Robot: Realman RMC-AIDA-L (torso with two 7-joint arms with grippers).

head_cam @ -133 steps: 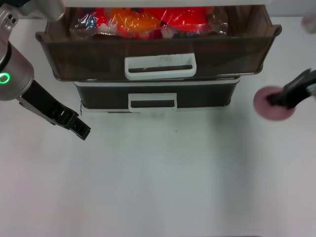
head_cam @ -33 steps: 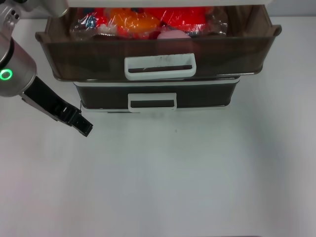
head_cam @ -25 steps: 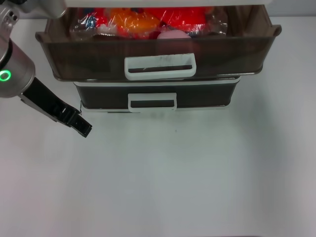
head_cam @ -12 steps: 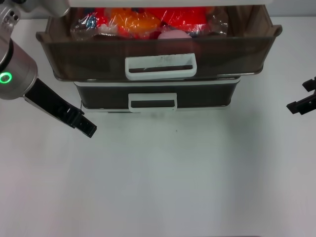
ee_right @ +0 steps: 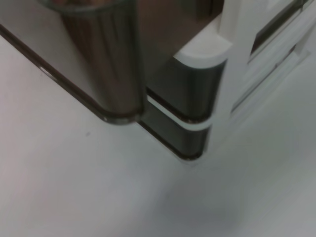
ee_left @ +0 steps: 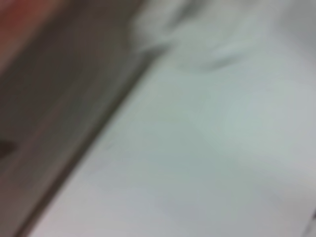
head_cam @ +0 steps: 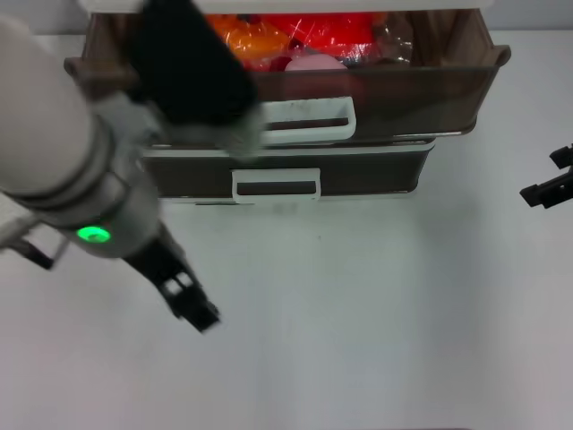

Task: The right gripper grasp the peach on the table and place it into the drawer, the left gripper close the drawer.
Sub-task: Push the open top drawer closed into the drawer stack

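Soft pink peach (head_cam: 315,63) lay inside the open dark-brown translucent plastic drawer (head_cam: 421,90)
Black left claw (head_cam: 200,314) hovered over the white worktop (head_cam: 376,313), near-left; its spread unclear; right claw (head_cam: 548,186) far right, likewise unclear.

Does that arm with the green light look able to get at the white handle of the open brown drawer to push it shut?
Probably yes. The left tool hangs over bare white table in front of the cabinet, and nothing lies between it and the drawer's white loop handle. The right tool sits far off at the side.
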